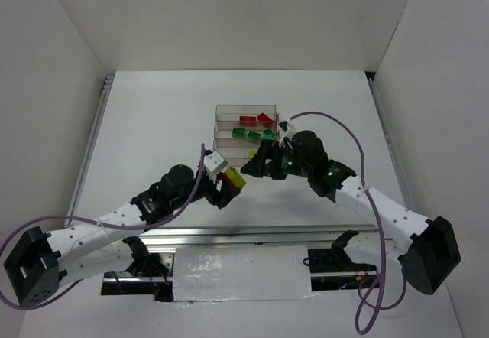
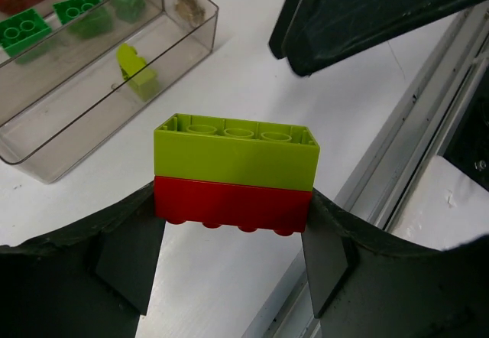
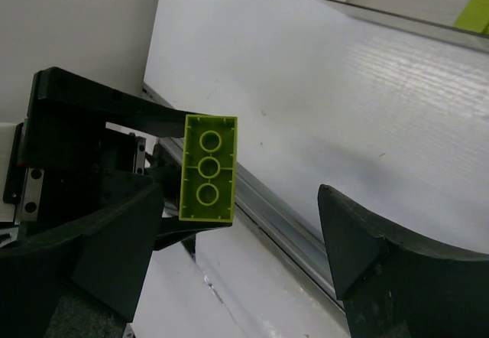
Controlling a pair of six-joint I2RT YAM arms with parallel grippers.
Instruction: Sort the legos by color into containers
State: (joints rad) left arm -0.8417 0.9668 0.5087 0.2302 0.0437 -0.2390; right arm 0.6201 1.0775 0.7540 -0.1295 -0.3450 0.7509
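A two-colour stack of legos hangs above the table, a yellow-green brick (image 2: 237,154) on a red brick (image 2: 229,204). My left gripper (image 2: 233,200) is shut on the red brick's ends. In the top view the stack (image 1: 234,177) sits in front of the containers (image 1: 246,131). My right gripper (image 3: 241,200) stands open right beside it. The yellow-green brick's hollow face (image 3: 207,168) lies just ahead of its fingers, close to the left one, with a wide gap to the right one. The bins hold red legos (image 1: 256,118), green legos (image 1: 252,134) and one yellow-green lego (image 2: 136,70).
The clear bin wall (image 2: 183,40) is just beyond the held stack. The right gripper's dark fingers (image 2: 359,17) fill the upper right of the left wrist view. A metal rail (image 3: 283,216) runs along the table's near edge. White walls enclose the table.
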